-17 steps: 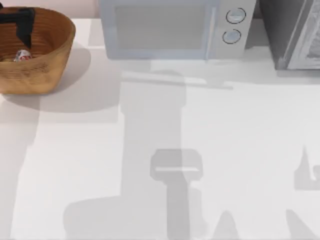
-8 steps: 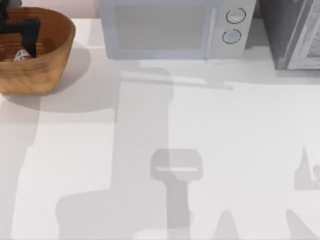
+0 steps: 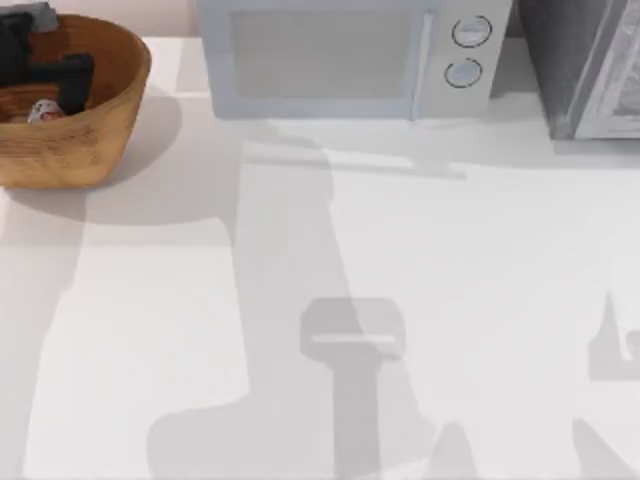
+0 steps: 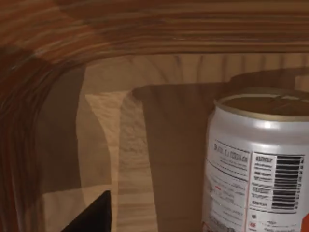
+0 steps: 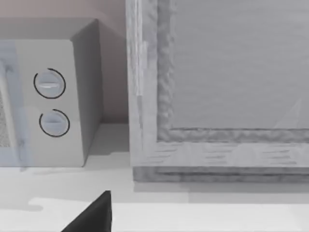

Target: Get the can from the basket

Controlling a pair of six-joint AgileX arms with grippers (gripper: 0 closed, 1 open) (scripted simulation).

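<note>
Our left gripper (image 3: 60, 80) is down in the basket (image 3: 110, 120) beside the can (image 3: 42, 112); gripping and lifting remain. We cannot tell its fingers' state.

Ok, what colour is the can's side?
White-silver with black print and a barcode, on the can; best in the left wrist view.

One can (image 3: 44, 111), one basket (image 3: 90, 140), one microwave (image 3: 340, 55)
</note>
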